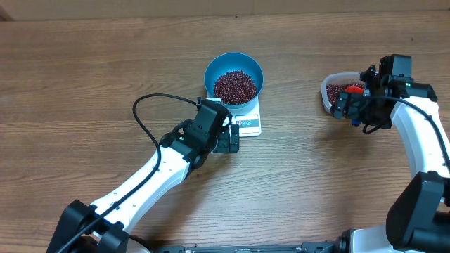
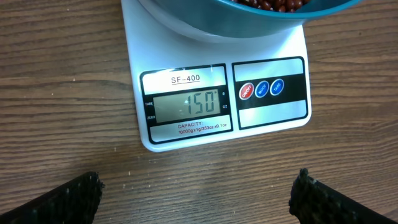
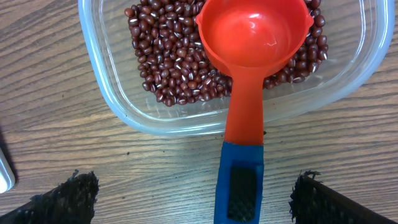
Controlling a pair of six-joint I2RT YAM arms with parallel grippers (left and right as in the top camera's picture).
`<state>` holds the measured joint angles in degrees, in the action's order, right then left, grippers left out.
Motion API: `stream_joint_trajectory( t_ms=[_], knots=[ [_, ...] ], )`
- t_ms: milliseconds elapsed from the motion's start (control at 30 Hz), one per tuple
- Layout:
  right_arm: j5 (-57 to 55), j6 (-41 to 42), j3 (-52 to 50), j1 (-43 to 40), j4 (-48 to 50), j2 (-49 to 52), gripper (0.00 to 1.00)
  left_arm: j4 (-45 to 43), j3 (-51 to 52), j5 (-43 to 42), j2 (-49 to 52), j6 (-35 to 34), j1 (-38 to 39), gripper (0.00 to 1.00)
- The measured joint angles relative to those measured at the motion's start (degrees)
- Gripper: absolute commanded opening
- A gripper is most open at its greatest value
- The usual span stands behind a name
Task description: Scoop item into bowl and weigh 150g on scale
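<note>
Maroon beans (image 1: 235,86) half-fill the blue bowl (image 1: 207,76) atop the white scale (image 1: 250,126) (display shows 150).

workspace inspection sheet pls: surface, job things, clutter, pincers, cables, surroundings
surface: wooden table, bare wood grain
job's things: blue bowl holding beans sits on the white scale; display reads 150
other tools: clear tub with more beans; red scoop empty, cup in the tub, blue handle out over the rim
clutter: nothing seen
pincers: left pincer open, empty, facing the scale; right pincer open, fingers either side of the scoop handle, not touching it
cables: black cable loops by the left arm, apart from the bowl
surroundings: nothing seen
</note>
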<state>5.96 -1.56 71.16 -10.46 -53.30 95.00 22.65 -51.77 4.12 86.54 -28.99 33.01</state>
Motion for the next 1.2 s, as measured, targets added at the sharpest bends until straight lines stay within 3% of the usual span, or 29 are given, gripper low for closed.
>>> stream_joint_trajectory(
  t_ms=[667,1200],
  knots=[
    [-0.02,0.00,0.00,0.00,0.00,0.00,1.00,-0.04,0.00,0.00,-0.87,-0.04,0.00,1.00],
    [-0.02,0.00,0.00,0.00,0.00,0.00,1.00,-0.92,0.02,0.07,-17.00,5.68,0.00,0.99]
  ],
)
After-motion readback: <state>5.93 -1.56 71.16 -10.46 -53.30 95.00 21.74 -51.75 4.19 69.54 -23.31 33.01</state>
